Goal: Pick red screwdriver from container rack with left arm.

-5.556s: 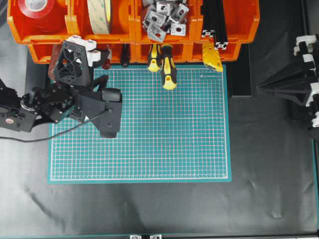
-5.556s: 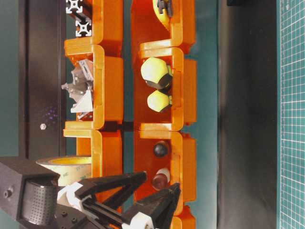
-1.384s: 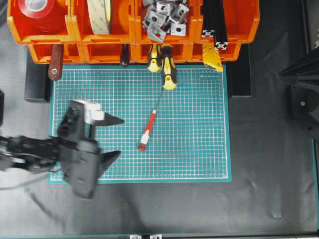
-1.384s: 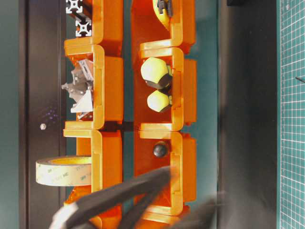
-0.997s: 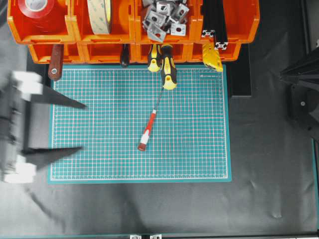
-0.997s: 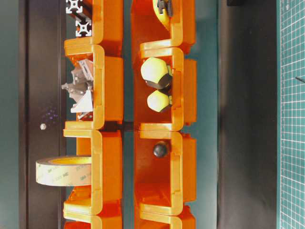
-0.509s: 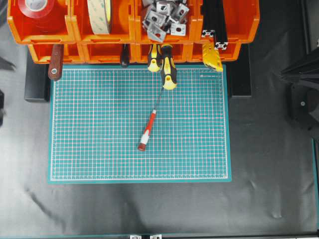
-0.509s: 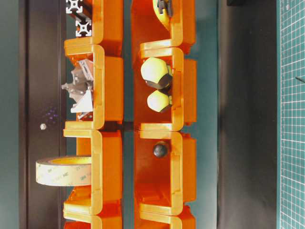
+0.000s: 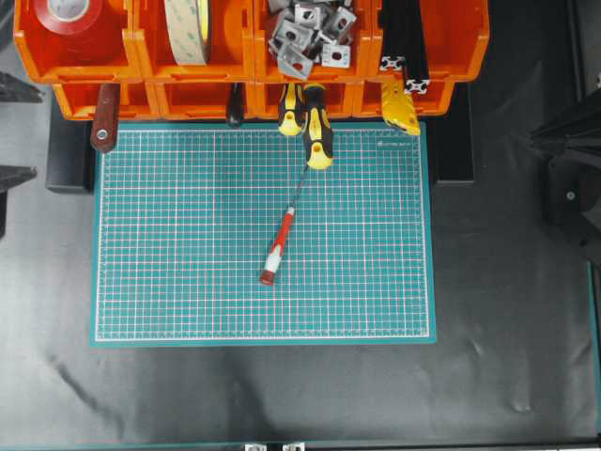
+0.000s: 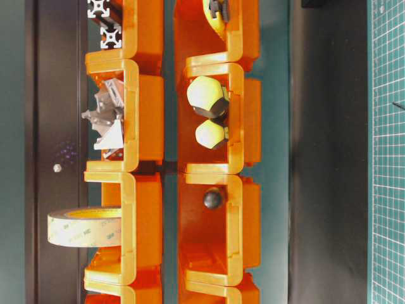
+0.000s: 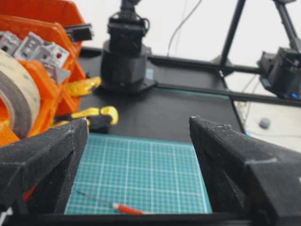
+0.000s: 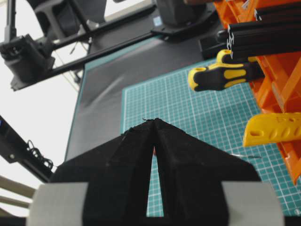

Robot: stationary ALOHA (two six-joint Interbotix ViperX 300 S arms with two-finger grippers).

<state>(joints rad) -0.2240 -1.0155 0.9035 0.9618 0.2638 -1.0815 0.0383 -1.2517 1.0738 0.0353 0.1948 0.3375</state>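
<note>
The red screwdriver [image 9: 278, 246] lies loose on the green cutting mat [image 9: 188, 282], butt cap toward the front and thin shaft pointing at the orange container rack [image 9: 254, 58]. My left gripper [image 9: 28, 132] is at the far left edge of the overhead view, off the mat, open and empty. In the left wrist view its jaws [image 11: 138, 132] stand wide apart, with the red screwdriver [image 11: 128, 209] low between them and far ahead. My right gripper [image 9: 537, 141] is shut and parked at the right edge; it also shows in the right wrist view [image 12: 153, 122].
Two yellow-and-black screwdrivers [image 9: 316, 132] and a dark red-brown flat handle [image 9: 103, 117] stick out of the lower bins. The upper bins hold tape rolls [image 9: 188, 28], metal brackets [image 9: 305, 33] and black extrusions [image 9: 408, 42]. A yellow part [image 9: 399, 103] sits at the rack's right.
The screwdriver, earlier in the rack between my left gripper's jaws, now lies on the mat. My left arm has swung back to the left edge. The right arm has hardly moved.
</note>
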